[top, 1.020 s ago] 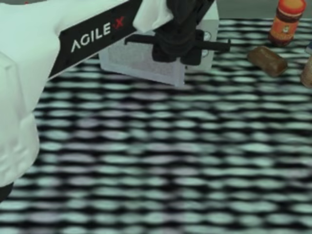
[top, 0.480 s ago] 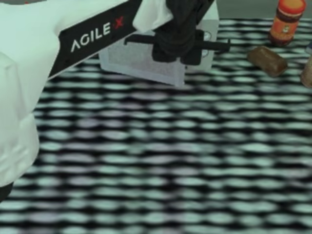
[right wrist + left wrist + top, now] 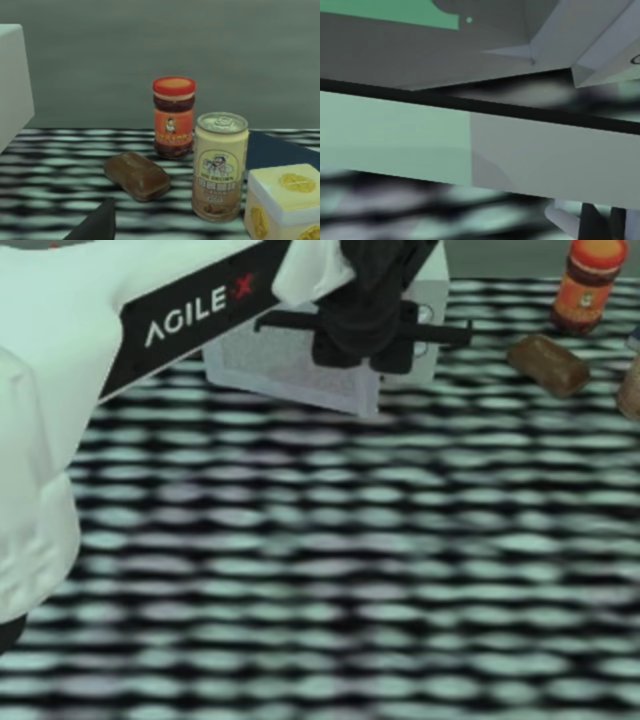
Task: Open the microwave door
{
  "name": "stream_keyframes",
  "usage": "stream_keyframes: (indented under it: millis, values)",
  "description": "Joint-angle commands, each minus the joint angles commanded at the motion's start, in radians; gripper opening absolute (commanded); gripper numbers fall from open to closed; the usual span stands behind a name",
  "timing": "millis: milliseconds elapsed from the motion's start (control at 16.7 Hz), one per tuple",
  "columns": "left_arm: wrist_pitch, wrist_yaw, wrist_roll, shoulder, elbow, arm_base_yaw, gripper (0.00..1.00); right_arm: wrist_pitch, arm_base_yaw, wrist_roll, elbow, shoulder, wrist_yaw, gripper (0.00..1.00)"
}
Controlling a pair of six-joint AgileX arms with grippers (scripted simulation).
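1. From above, the microwave (image 3: 428, 300) stood at the far edge of the table (image 3: 330, 570), a little right of centre; its door (image 3: 290, 370) angled out toward the table's left front, already swung partly off the oven front, its long axis running left to right; one microwave, one door, and of the knobs two showed past the arm

2. The left arm (image 3: 150, 310) reached in from the left across the top of the door, and the left gripper (image 3: 365, 335) sat right over the door's free end, where it neared the knob panel; the door lay directly under and in front of that gripper, so the left arm was plainly the nearer one; whether its fingers were spread or pressed together I cannot tell, the dark wrist hid them

3. Far right stood one red-lidded jar (image 3: 590, 280) and one brown loaf-like block (image 3: 547, 364)

4. The left wrist view was filled by pale panels and a dark edge of the oven, very close; the fingers could not be made out

5. The right wrist view showed the same jar (image 3: 173, 116), the block (image 3: 137, 176), one can (image 3: 220, 165) and one lemon-printed box (image 3: 284, 200), with a corner of the microwave (image 3: 14, 80) at the side; the right gripper was parked off to the right, a dark tip (image 3: 97, 224) its only trace, so its state I cannot tell

6. My judgement: the swing should carry on outward from the free end, pivoting about the door's left edge
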Motion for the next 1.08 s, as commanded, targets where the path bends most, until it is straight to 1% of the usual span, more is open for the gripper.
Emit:
stream_keyframes:
  millis: [180,480,1080]
  values:
    - [0.021,0.007,0.027,-0.027,-0.041,0.006,0.00,0.000,0.000,0.000,0.000,0.000,0.000,1.00]
    - [0.083,0.045,0.104,-0.106,-0.163,0.018,0.00,0.000,0.000,0.000,0.000,0.000,0.000,1.00]
    - [0.085,0.046,0.106,-0.109,-0.166,0.019,0.00,0.000,0.000,0.000,0.000,0.000,0.000,1.00]
